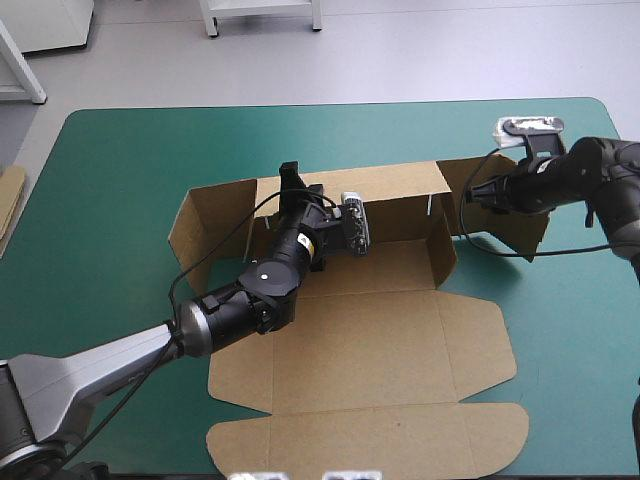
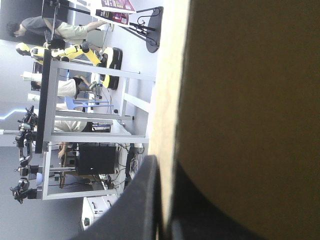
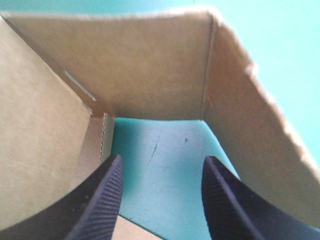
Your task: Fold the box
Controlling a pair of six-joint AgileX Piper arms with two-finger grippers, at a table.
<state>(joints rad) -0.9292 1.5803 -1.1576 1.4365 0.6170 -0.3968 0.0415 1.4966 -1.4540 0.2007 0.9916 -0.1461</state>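
At frame centre the left tool (image 1: pixel 291 180) is clamped on the box's (image 1: pixel 380 340) raised back wall (image 1: pixel 395 182). The right tool (image 1: pixel 468 194), fingers apart, faces the upper-right end flap (image 1: pixel 525 235), nearer it.

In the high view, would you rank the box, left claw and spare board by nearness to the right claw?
1. box, beside the right claw.
2. left claw, at the box's rear wall.
3. spare board, table's left edge.
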